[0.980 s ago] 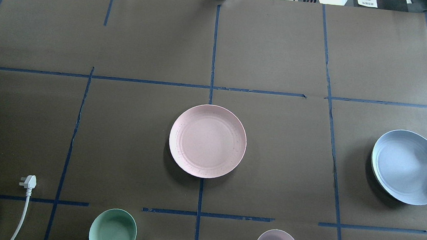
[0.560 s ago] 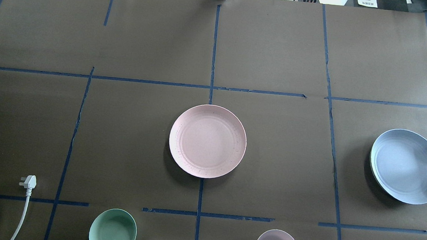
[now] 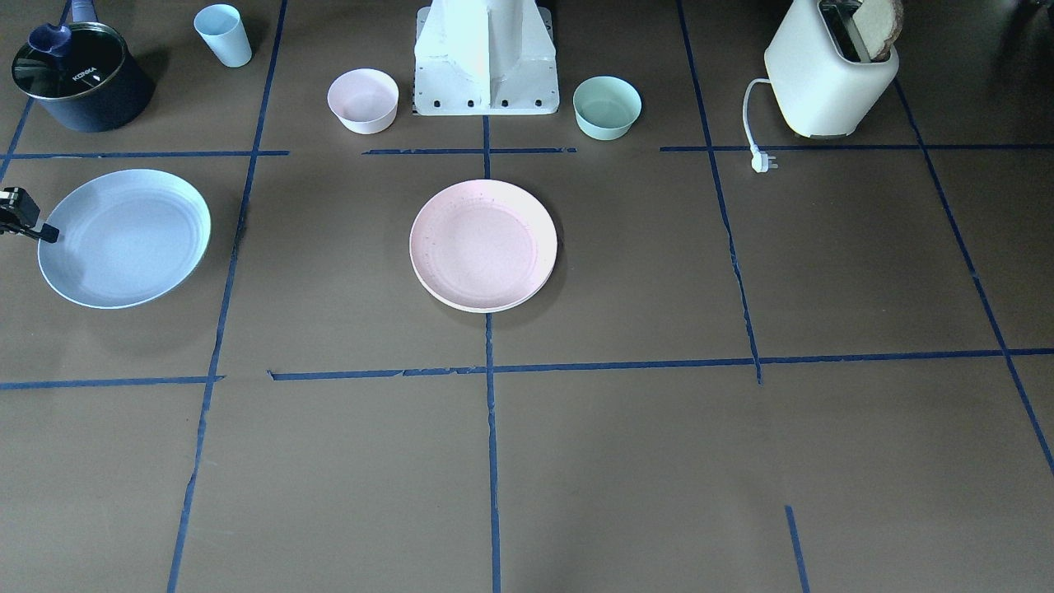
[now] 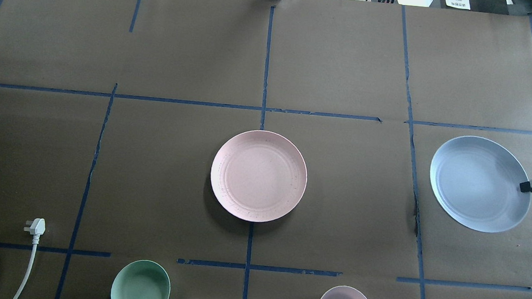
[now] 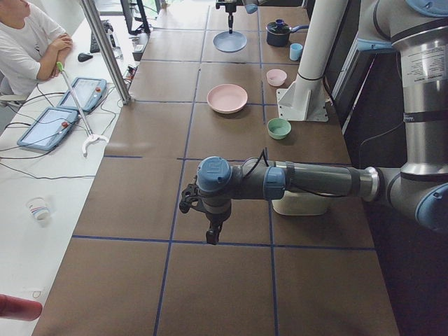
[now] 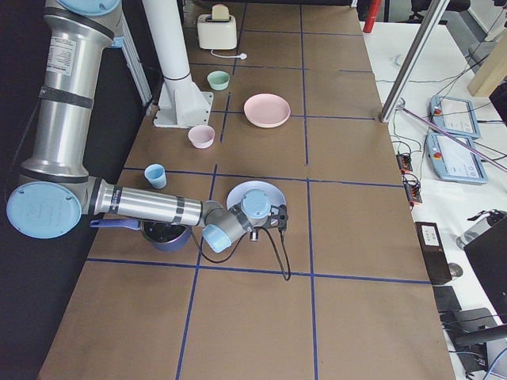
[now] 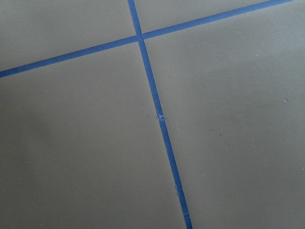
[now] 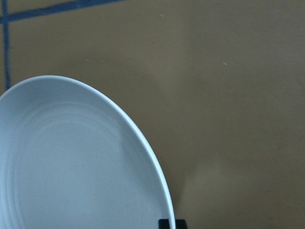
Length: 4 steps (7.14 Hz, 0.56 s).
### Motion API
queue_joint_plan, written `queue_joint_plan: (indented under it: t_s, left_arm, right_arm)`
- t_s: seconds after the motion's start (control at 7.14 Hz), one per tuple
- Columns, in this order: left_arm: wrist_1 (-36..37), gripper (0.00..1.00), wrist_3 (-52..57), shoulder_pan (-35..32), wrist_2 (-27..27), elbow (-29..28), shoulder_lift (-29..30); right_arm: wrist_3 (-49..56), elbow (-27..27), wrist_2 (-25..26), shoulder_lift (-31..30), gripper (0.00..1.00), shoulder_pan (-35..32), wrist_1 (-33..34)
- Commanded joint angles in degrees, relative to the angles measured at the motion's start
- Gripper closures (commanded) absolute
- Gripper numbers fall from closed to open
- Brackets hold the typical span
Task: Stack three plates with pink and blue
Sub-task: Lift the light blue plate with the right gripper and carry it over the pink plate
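Note:
The pale pink plate [image 4: 259, 176] lies at the table's middle, also in the front view [image 3: 483, 245]. There its own rim [image 3: 494, 308] shows pale at the near edge. My right gripper [image 4: 526, 186] is shut on the right rim of the pale blue plate [image 4: 478, 183] and holds it off the table. The front view shows this plate [image 3: 123, 237] at the left, and the right wrist view shows it [image 8: 71, 167] with a fingertip [image 8: 167, 223] at the rim. My left gripper [image 5: 210, 234] hangs far from the plates, and I cannot tell whether it is open.
A dark pot [image 3: 78, 78] and a pale blue cup [image 3: 224, 35] stand near the robot's right side. A pink bowl [image 3: 363, 100] and a mint bowl [image 3: 607, 106] flank the base [image 3: 486, 58]. A toaster [image 3: 830, 78] with its plug [image 3: 762, 161] stands on the robot's left.
My right gripper has carried the blue plate toward the table's middle and farther from the robot. The pink plate has not moved.

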<state>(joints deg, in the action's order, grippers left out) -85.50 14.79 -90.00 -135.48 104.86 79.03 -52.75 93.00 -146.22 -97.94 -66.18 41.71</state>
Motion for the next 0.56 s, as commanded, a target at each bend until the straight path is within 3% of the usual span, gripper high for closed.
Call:
queue_joint_plan:
  t_s: [0.0, 0.28, 0.42]
  left_arm:
    - [-0.3, 0.0, -1.4, 0.0, 0.0, -0.1, 0.1]
    - [-0.4, 0.0, -3.3, 0.1, 0.1, -1.3, 0.2]
    - [-0.4, 0.0, -3.5, 0.0, 0.1, -1.2, 0.2]
  right_arm:
    - [-19.1, 6.7, 2.0, 7.3, 1.0, 5.4, 0.4]
    - [-34.1, 7.5, 12.1, 16.3, 1.0, 17.2, 0.7]
    - [-36.4, 7.6, 17.8, 19.7, 1.0, 21.7, 3.8]
